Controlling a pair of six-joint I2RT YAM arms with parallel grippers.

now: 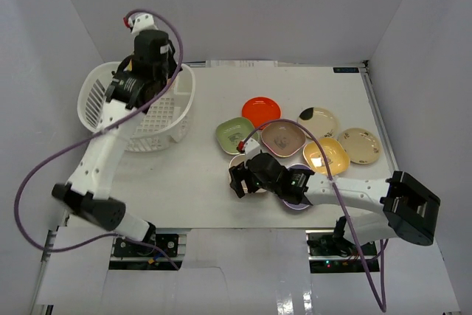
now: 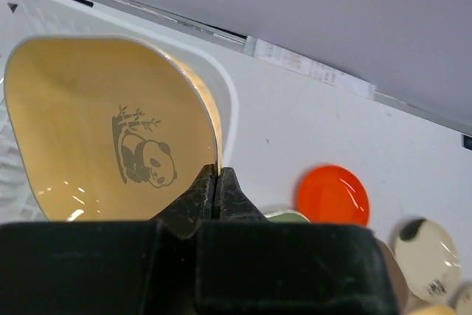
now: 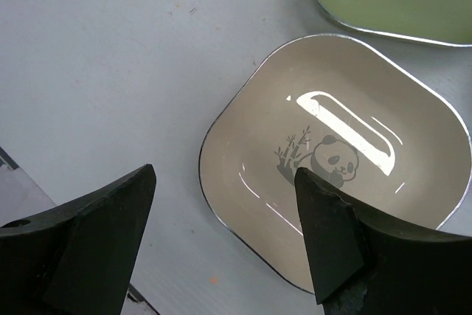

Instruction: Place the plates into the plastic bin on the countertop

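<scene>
Left gripper (image 2: 217, 176): pinched tight on the rim of 1 amber plate (image 2: 96, 123), rounded-square, with 1 panda print on its face. Held tilted over the plastic bin (image 1: 166, 119), just inside the bin's rim in the left wrist view. Cannot tell whether touching the bin's base.

Right gripper (image 3: 225, 175): spread wide, gripping nothing. Hovers over 1 beige plate (image 3: 339, 153) with 1 panda print, well to the right of the bin in the top view. Cannot tell whether the fingers touch this plate.

In total 9 plates: 1 at the bin, 8 on the countertop (image 1: 199, 193), all right of the bin in 1 loose cluster.

- Nearest the bin: 1 green plate (image 1: 234, 135), rounded-square, also panda-printed in the right wrist view, just beside the beige plate.
- A little farther from the bin: 1 red plate (image 1: 260, 112), round and plain.
- Next out: 1 brown plate (image 1: 282, 136), touching or overlapping the green and red.
- Farther still: 1 yellow plate (image 1: 325, 156).
- Beside the yellow one: 1 purple plate (image 1: 301, 206), mostly hidden under the right arm.
- Farthest from the bin: 2 cream plates. 1 with a dark patch (image 1: 318, 119), the other (image 1: 359, 144) at the cluster's outer edge.

Around it all: 2 arms, 2 purple cables and white walls on 3 sides.
</scene>
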